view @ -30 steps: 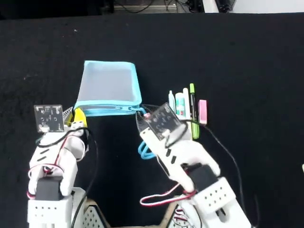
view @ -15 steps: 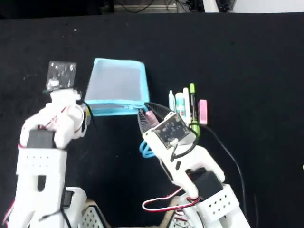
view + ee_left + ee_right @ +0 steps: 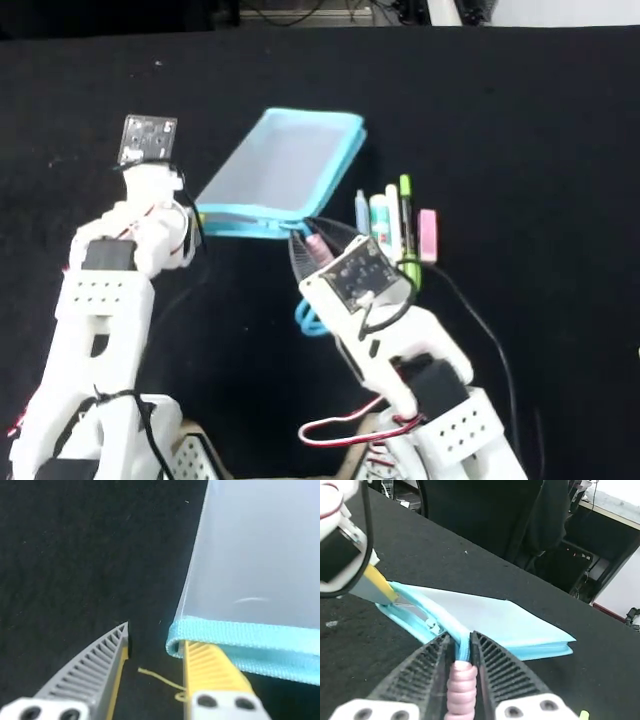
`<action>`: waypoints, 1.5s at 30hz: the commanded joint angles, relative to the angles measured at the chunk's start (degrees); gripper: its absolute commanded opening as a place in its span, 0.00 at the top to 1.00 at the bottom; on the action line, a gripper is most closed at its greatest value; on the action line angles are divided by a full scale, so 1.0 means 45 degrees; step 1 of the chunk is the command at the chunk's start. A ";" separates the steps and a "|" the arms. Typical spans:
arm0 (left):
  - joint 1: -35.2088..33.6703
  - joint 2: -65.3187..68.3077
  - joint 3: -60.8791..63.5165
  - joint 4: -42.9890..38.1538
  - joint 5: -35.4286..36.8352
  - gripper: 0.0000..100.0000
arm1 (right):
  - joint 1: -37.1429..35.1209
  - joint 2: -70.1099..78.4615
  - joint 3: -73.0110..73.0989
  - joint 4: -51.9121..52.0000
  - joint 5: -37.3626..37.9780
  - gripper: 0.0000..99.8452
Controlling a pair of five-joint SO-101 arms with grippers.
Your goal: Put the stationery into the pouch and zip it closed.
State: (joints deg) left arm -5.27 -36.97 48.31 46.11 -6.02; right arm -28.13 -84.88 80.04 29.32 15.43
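The translucent pouch (image 3: pixel 285 165) with teal trim lies slanted, its far end swung to the right. My left gripper (image 3: pixel 197 215) is at its near left corner. In the left wrist view that gripper (image 3: pixel 156 637) is open, its yellow finger (image 3: pixel 207 665) tucked under the pouch's teal edge (image 3: pixel 235 635) and the grey finger apart on the cloth. My right gripper (image 3: pixel 305 240) is shut on the pouch's near right corner, pinching a teal strip (image 3: pixel 462 647); a pink ribbed piece (image 3: pixel 460 680) sits between its fingers. The zip pull (image 3: pixel 432 627) lies along the opening. Pens (image 3: pixel 385 220) and a pink eraser (image 3: pixel 427 235) lie to the right.
A blue loop (image 3: pixel 305 320) lies on the black cloth under the right arm. The right arm's cable (image 3: pixel 480 320) runs along the table beside the stationery. Chairs and room clutter (image 3: pixel 560 540) stand beyond the table's far edge.
The left arm rose and pushed away from the table's front. The pouch turned, its far end swinging right. The right gripper stayed at the pouch's near right corner.
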 commanded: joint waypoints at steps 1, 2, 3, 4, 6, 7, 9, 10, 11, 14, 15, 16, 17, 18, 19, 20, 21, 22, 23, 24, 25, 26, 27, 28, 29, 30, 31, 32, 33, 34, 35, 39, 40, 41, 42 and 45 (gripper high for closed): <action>0.0381 0.0020 0.0088 -0.0625 0.0821 0.87 | 0.0391 -0.0420 -0.0166 0.0078 -0.0078 0.99; 0.0479 0.0020 0.0088 -0.0606 0.0918 0.91 | 0.0391 -0.0420 -0.0166 0.0078 -0.0078 0.99; 0.0576 0.0000 0.0088 -0.0606 0.0996 0.97 | 0.0391 -0.0420 -0.0166 0.0078 -0.0078 0.99; 0.0654 0.0000 0.0088 -0.0606 0.1074 0.98 | 0.0391 -0.0420 -0.0166 0.0078 -0.0098 0.99; 0.0694 0.0000 0.0068 -0.0606 0.1250 0.96 | 0.0391 -0.0420 -0.0166 0.0078 -0.0117 0.99; 0.0615 0.0000 0.0049 -0.0606 0.1231 0.97 | 0.0391 -0.0420 -0.0166 0.0078 -0.0117 0.99; 0.0498 -0.0156 -0.0127 -0.0391 0.1192 0.97 | 0.0391 -0.0420 -0.0166 0.0059 -0.0117 0.99; 0.0342 -0.0352 -0.0283 -0.0078 0.1192 0.97 | 0.0391 -0.0420 -0.0166 -0.0078 -0.0117 0.99; 0.0225 -0.0625 -0.0479 0.0313 0.1192 0.97 | 0.0410 -0.0420 -0.0068 -0.0254 -0.0098 0.99; 0.0049 -0.1621 -0.1241 0.1875 0.1133 0.97 | 0.0430 -0.0420 0.0264 -0.0781 -0.0059 0.99; 0.0029 -0.1954 -0.1553 0.2462 0.1094 0.97 | 0.0449 -0.0420 0.0205 -0.0684 -0.0059 0.99; 0.0049 -0.2266 -0.1866 0.2969 0.0840 0.97 | 0.0449 -0.0400 -0.0068 -0.0274 -0.0059 0.99; 0.0049 -0.2540 -0.2198 0.3477 0.0527 0.97 | 0.0449 -0.0400 -0.0518 0.0410 -0.0059 0.99; 0.0068 -0.2735 -0.2569 0.3907 0.0293 0.97 | 0.0449 -0.0400 -0.1084 0.1231 -0.0059 0.99; 0.0107 -0.2911 -0.2979 0.4396 0.0156 0.97 | 0.0449 -0.0400 -0.1670 0.1973 -0.0059 0.99; 0.0107 -0.2989 -0.3370 0.4806 0.0137 0.97 | 0.0449 -0.0400 -0.2237 0.2559 -0.0059 0.99; 0.0107 -0.2989 -0.3741 0.5158 0.0137 0.97 | 0.0449 -0.0400 -0.2686 0.2911 -0.0059 0.99; 0.0107 -0.2989 -0.4132 0.5490 0.0137 0.97 | 0.0449 -0.0400 -0.3018 0.3087 -0.0059 0.99; 0.0107 -0.2989 -0.4503 0.5783 0.0137 0.97 | 0.0449 -0.0400 -0.3233 0.3106 -0.0059 0.99; 0.0088 -0.2989 -0.4913 0.6115 0.0137 0.97 | 0.0449 -0.0381 -0.3409 0.3087 -0.0059 0.99; 0.0068 -0.2989 -0.5363 0.6486 0.0117 0.97 | 0.0449 -0.0381 -0.3565 0.3087 -0.0059 0.99; 0.0049 -0.2989 -0.5871 0.6935 0.0098 0.97 | 0.0430 -0.0381 -0.3702 0.3126 -0.0059 0.99; 0.0049 -0.2989 -0.6398 0.7385 0.0098 0.97 | 0.0410 -0.0303 -0.3839 0.3165 -0.0059 0.99; 0.0049 -0.2989 -0.6789 0.7736 0.0098 0.97 | 0.0410 -0.0127 -0.3995 0.3184 -0.0059 0.99; 0.0049 -0.2911 -0.7140 0.8049 0.0098 0.97 | 0.0430 0.0147 -0.4190 0.3184 -0.0059 0.99; 0.0049 -0.2755 -0.7531 0.8303 0.0098 0.97 | 0.0449 0.0537 -0.4425 0.3184 -0.0039 0.99; 0.0049 -0.2501 -0.7844 0.8479 0.0078 0.97 | 0.0449 0.1045 -0.4757 0.3223 -0.0039 0.99; 0.0049 -0.2208 -0.8195 0.8733 0.0078 0.97 | 0.0449 0.1573 -0.5187 0.3419 -0.0039 0.99; 0.0049 -0.1875 -0.8664 0.9084 0.0078 0.97 | 0.0449 0.2198 -0.5773 0.3692 -0.0039 0.99; 0.0049 -0.1485 -0.9211 0.9475 0.0078 0.97 | 0.0449 0.2842 -0.6437 0.4044 -0.0039 0.99; 0.0049 -0.1035 -0.9817 0.9866 0.0078 0.97 | 0.0449 0.3507 -0.7179 0.4513 -0.0039 0.99; 0.0049 0.1035 -1.2357 1.1448 0.0059 0.97 | 0.0449 0.5695 -0.9915 0.6330 -0.0020 0.99; 0.0049 0.1582 -1.3079 1.1839 0.0039 0.97 | 0.0449 0.6085 -1.0462 0.6584 -0.0020 0.99; 0.0029 0.2110 -1.3744 1.2151 -0.0137 0.96 | 0.0449 0.6437 -1.0950 0.6759 -0.0020 0.99; -0.0010 0.2520 -1.4193 1.2190 -0.0274 0.94 | 0.0449 0.6750 -1.1360 0.6916 -0.0020 0.99; -0.0674 0.3477 -1.5170 1.2171 -0.0137 0.86 | 0.0449 0.7433 -1.2122 0.7131 -0.0020 0.99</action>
State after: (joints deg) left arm -5.01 -25.98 -10.59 99.91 -6.46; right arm -27.34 -55.16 33.19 60.18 15.43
